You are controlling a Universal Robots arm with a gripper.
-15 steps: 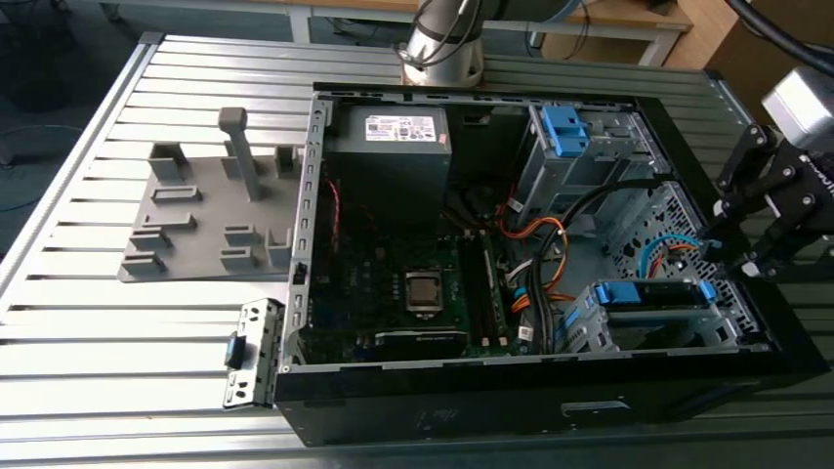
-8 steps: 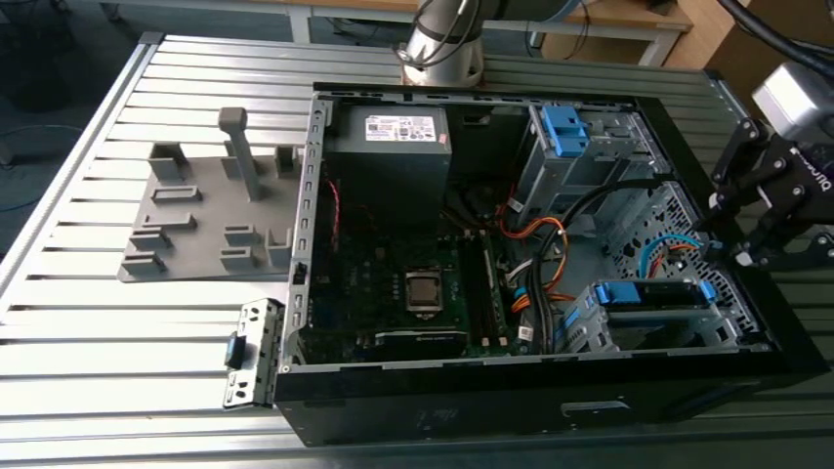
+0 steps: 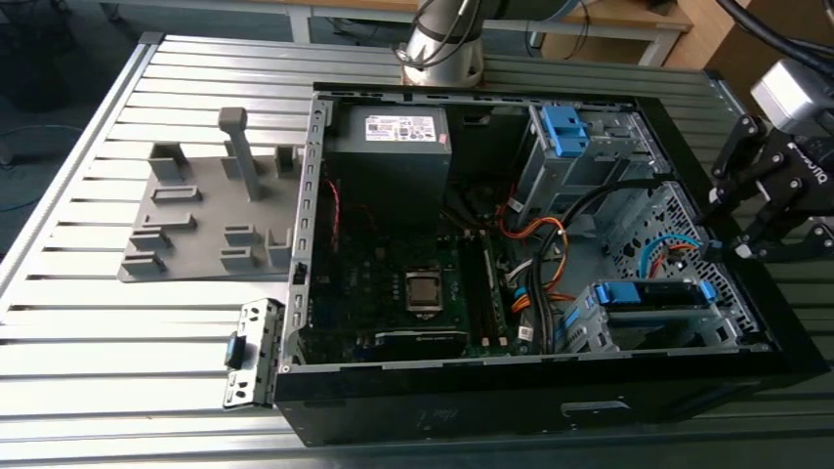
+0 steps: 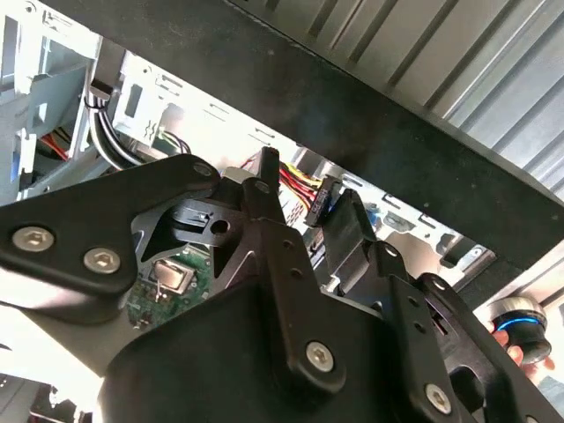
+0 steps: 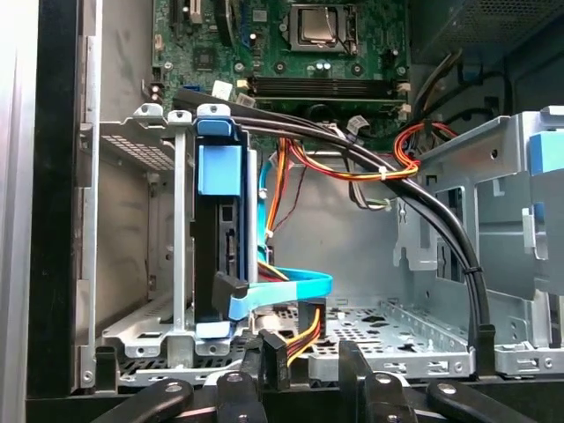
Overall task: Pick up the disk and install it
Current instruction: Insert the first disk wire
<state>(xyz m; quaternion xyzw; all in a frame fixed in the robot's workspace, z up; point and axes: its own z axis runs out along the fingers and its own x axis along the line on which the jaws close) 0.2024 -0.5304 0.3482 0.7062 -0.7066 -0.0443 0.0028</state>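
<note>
Tabletop (image 3: 131, 332) of metal slats carries an open black computer case (image 3: 521, 410), lying on its side w/ its insides facing up. A grey moulded plate (image 3: 209, 215) lies beside it, toward the tabletop's edge on the exterior view's left.

Inside the case, a big grey box (image 3: 391, 166) sits against the far wall. A metal cage in the far corner on the exterior view's right holds a blue bracket (image 3: 563, 127) w/ no drive.

The disk (image 3: 651, 293) is in the other metal cage, at the case's near corner on the exterior view's right. In the first wrist view the disk (image 5: 218, 176) stands on edge between the cage walls, blue frame outermost. A flat blue cable (image 5: 291, 289) runs up to its end; can't tell if it's plugged in.

The gripper (image 3: 769, 249) hangs above the case's wall on the exterior view's right, apart from the disk. In the first wrist view the gripper (image 5: 308, 366) shows a gap btwn its fingers w/ a black cable connector loose in it, so parted and gripping nothing.

Step, as I judge it: the disk already sits in a cage and nothing is in hand, so this reads as either before pick-up or after seating. Any reach in calls for clearing the black and orange wire bundles (image 5: 414, 189) across the bay.

Writing: the grey box's white sticker (image 3: 404, 127) has print too small to read.
</note>
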